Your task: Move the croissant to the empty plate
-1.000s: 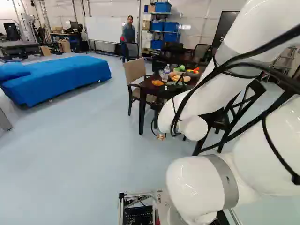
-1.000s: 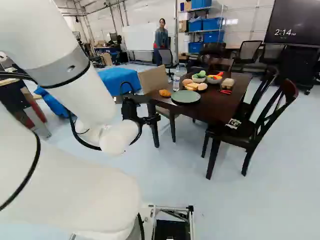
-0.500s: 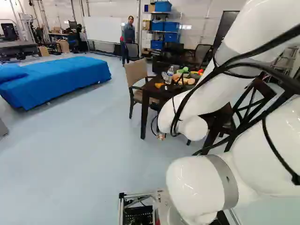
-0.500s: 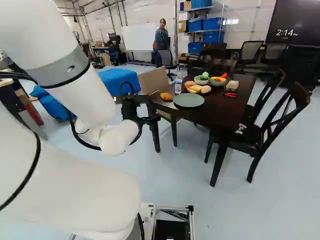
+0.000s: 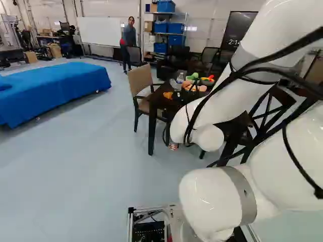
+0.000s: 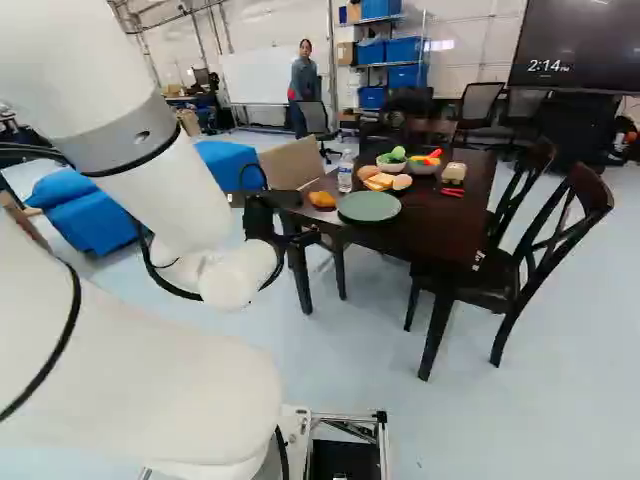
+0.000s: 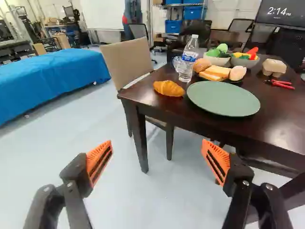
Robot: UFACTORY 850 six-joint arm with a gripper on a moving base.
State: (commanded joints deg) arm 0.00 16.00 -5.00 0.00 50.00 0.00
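Base has turned right; gripper (image 6: 303, 239) spread wide.
Croissant (image 7: 168, 88) lies at the green plate's (image 7: 223, 99) nine o'clock, labelled bottle (image 7: 188, 69) at its eleven.

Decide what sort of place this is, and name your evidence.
Probably a robotics lab or workshop: a white robot arm reaches toward a dark dining table, with a whiteboard and shelved blue bins beyond.

Left and right base views forward from behind the arm (image 6: 150, 380); same table (image 6: 440, 225), nearer, in wrist view
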